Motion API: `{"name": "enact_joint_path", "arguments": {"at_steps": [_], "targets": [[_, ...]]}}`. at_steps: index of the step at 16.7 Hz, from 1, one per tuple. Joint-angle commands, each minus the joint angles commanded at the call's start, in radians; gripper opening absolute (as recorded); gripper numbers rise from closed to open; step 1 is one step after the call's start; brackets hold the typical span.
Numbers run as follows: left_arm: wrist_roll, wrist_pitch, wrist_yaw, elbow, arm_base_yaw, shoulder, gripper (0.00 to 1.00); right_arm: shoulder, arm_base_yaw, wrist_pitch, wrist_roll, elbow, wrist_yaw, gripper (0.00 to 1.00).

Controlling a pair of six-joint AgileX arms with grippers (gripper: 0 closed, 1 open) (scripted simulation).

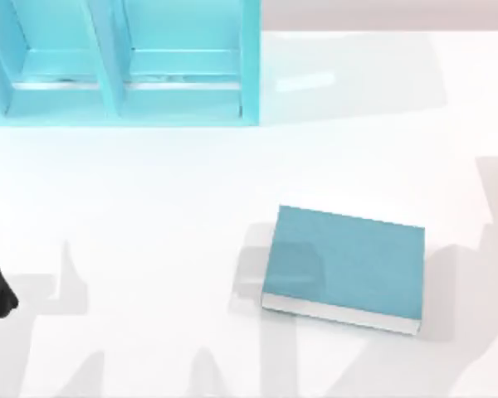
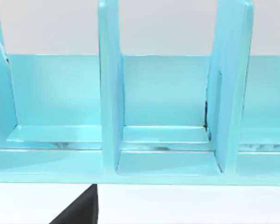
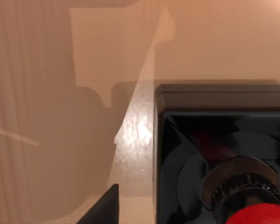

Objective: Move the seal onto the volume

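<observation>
Seal [image 3: 224, 177] cropped close, volume [image 1: 345, 267] bare

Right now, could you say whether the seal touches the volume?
Apart: top view shows the volume bare; right wrist view has the seal on the table.

You have one volume [image 1: 344, 265], one seal [image 3: 224, 168], and one teal shelf unit [image 1: 120, 62] on one surface [image 1: 149, 207].

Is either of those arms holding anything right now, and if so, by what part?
It cannot be told. The right wrist view looks closely down on the seal, black base and red knob, but no grip on it shows. The volume lies untouched.
</observation>
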Motion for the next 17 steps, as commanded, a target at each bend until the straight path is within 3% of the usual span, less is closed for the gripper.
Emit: {"name": "enact_joint_path", "arguments": {"at_steps": [9, 17], "targets": [[0.000, 0.000, 0.000, 0.000, 0.000, 0.000, 1.00, 0.000, 0.000, 0.000, 0.000, 0.000, 0.000, 0.02], [0.000, 0.000, 0.000, 0.000, 0.000, 0.000, 1.00, 0.000, 0.000, 0.000, 0.000, 0.000, 0.000, 0.00]]}}
